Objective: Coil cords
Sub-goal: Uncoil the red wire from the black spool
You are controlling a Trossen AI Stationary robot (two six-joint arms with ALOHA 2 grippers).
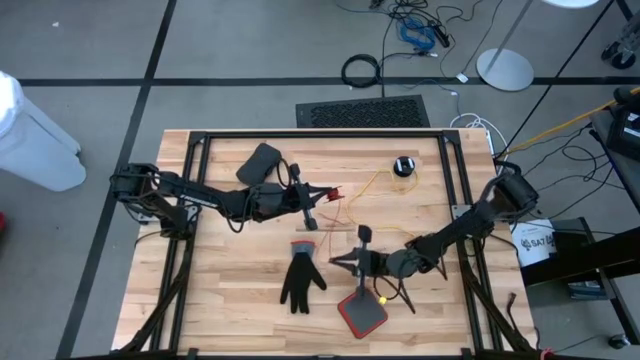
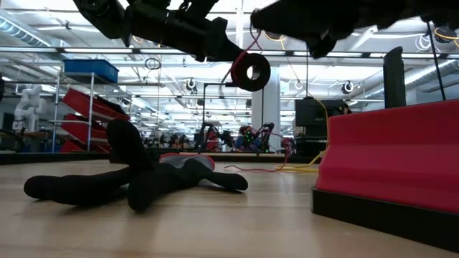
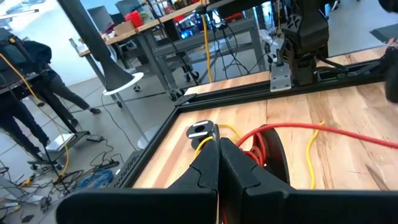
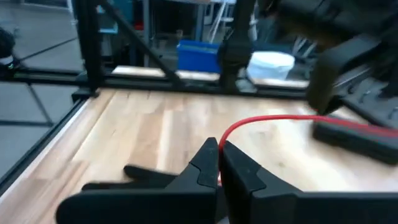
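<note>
**Cord stretched between two clenched hands above the surface**

Yellow cord (image 1: 375,183) lying on the wooden surface (image 1: 230,310) in a loose curve, running from the small black round puck (image 1: 403,166) near the far edge back toward the middle. Red cord (image 1: 333,196) running between the two hands, lifted off the wood. In the left wrist view, red cord (image 3: 323,129) and yellow cord (image 3: 313,155) seen crossing the boards just beyond the fingertips, with a round dark reel-like part close behind them.

Left hand (image 1: 318,195) positioned at mid-surface, fingers pressed together, clenched on the reel of red cord. Right hand (image 1: 335,262) positioned nearer the front edge, pointing toward the left side, fingers likewise pressed together; in the right wrist view, red cord (image 4: 261,123) arching straight out of the pinched fingertips (image 4: 208,158). Both hands held above the wood, as confirmed in the low view.

Black glove (image 1: 301,276) lying flat just in front of the right hand. Dark grey tray (image 1: 361,312) with red rim sitting near the front edge, beside the glove. Dark flat pouch (image 1: 260,162) resting near the far left corner, well apart from the puck.
</note>
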